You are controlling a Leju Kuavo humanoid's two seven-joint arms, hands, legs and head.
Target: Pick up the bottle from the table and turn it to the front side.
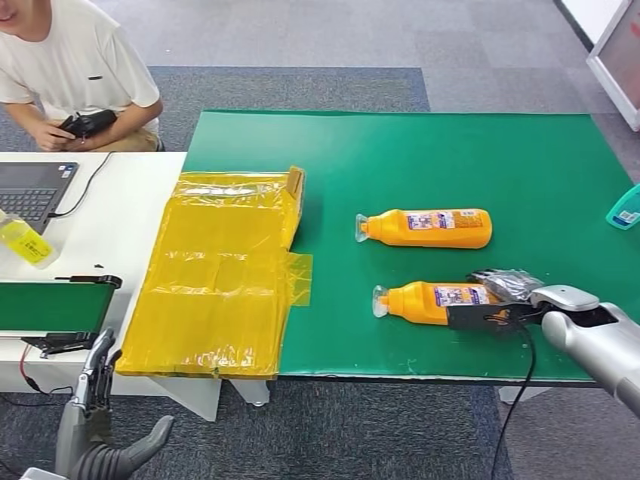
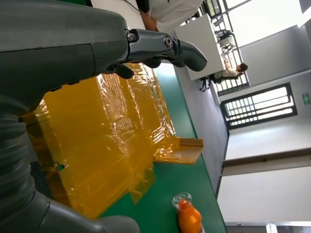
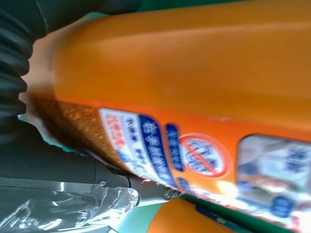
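The left hand (image 1: 94, 415) is held up beside the white table (image 1: 128, 215), off the near left corner of the green mat (image 1: 468, 150), its fingers spread apart and holding nothing; in the left wrist view the same hand (image 2: 161, 48) reaches out over a sheet of crinkled yellow film (image 2: 106, 136).

That yellow film (image 1: 219, 270) covers the left end of the green mat, with a folded cardboard edge at its far right corner. A person in a white shirt (image 1: 72, 65) sits past the white table, near a laptop (image 1: 34, 190).

On the bare green mat to the right of the film lie two orange bottles, both on their sides. The far bottle (image 1: 426, 227) lies across the mat, its clear-capped neck towards the film. The near bottle (image 1: 434, 300) lies parallel to it and closer to the mat's front edge, an orange plastic body with a clear cap over an orange nozzle, its long axis also running left to right and its neck towards the film. A blue, white and red printed label faces up on its body (image 3: 176, 97).

The right hand (image 1: 502, 305) rests at the base end of the near bottle, its dark camera mount in front and a plastic-wrapped finger over the top. Whether it truly grips the bottle cannot be told. A teal packet (image 1: 625, 210) lies at the mat's right edge.
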